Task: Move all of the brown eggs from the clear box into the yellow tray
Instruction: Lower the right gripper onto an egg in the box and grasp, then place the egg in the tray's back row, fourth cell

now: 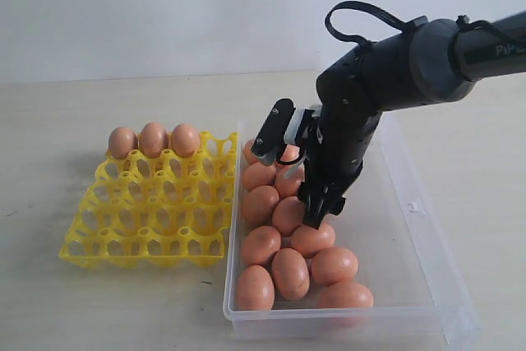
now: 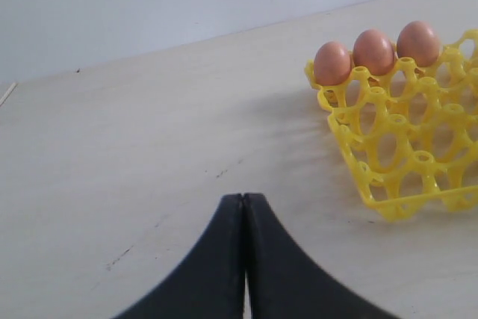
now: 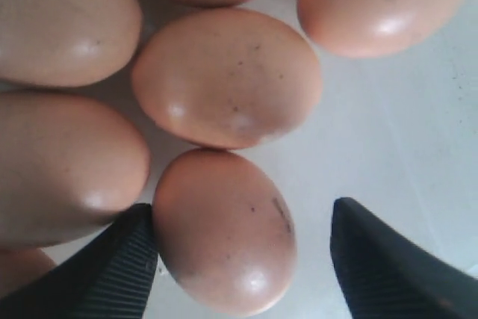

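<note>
One left gripper [image 2: 243, 207] hung over bare table [image 1: 49, 162] with its two fingers pressed together, holding nothing; it showed only in its own wrist view, with the near corner of the tray off to one side. One yellow tray [image 1: 140, 219] lay next, and three brown eggs [image 1: 153, 139] sat side by side in its far row, filling the three leftmost cups. All the other cups stood open. The tray's right edge lay just beside the left wall of the one clear box [image 1: 419, 228]; whether they touched could not be told. At least eleven eggs could be counted in the box, packed against that left wall from the far end to the near one, many touching each other; the arm hid part of the pile.

One right gripper [image 1: 316, 215] reached down into the heap with its fingers spread apart around a single egg [image 3: 224, 233]. One finger [image 3: 119, 267] stood right against that egg's side and the other stood clear of it, over bare floor. Neighbouring eggs crowded the close side. The right half of the box floor lay open, with a small latch tab [image 1: 413, 205] on the right wall.
</note>
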